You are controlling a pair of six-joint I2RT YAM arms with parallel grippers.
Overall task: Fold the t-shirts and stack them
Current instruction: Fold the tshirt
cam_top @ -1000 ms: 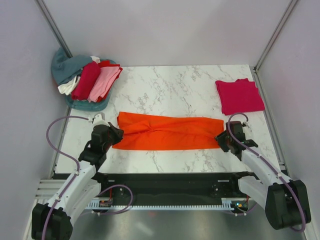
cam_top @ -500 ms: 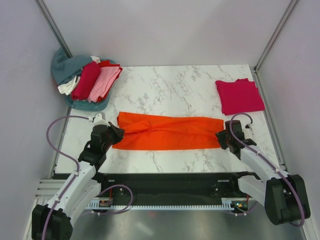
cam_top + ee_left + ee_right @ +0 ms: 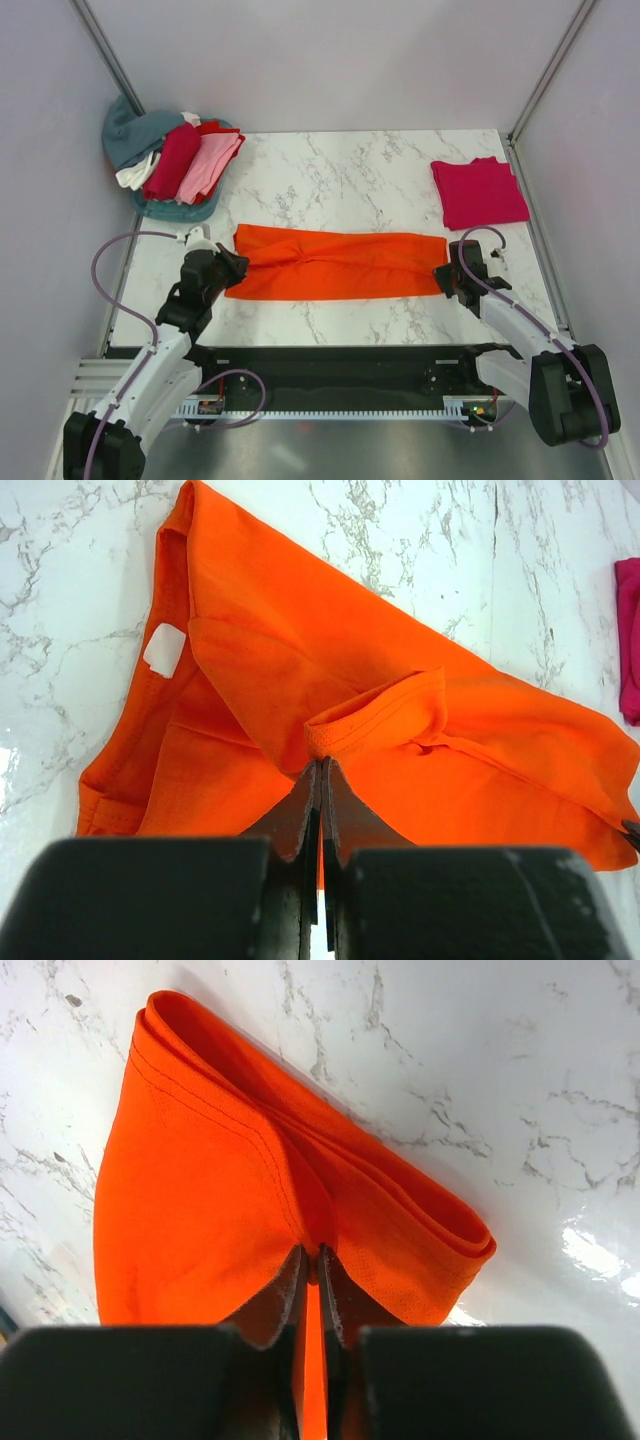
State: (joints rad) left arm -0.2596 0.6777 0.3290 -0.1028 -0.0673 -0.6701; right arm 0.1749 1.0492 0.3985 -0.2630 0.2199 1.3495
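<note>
The left gripper (image 3: 320, 768) and right gripper (image 3: 310, 1254) keep their jaws clenched on the ends of the bright orange cloth t-shirt (image 3: 335, 266), a long band across the white marble desk (image 3: 350, 180) (the right arm seemingly edged inward); a cross-fold looks next.

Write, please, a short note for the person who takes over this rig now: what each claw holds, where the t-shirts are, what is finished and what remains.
The left claw is shut on the left end of the orange t-shirt; the right claw is shut on its right end.
The orange t-shirt lies folded lengthwise as a long band across the near part of the table.
The crimson-pink t-shirt lies folded at the far right.
The pile of t-shirts sits unfolded at the far left corner.
Done: one shirt folded.
Left: finish the orange one, probably stack it on the crimson-pink one, then work through the pile.
</note>
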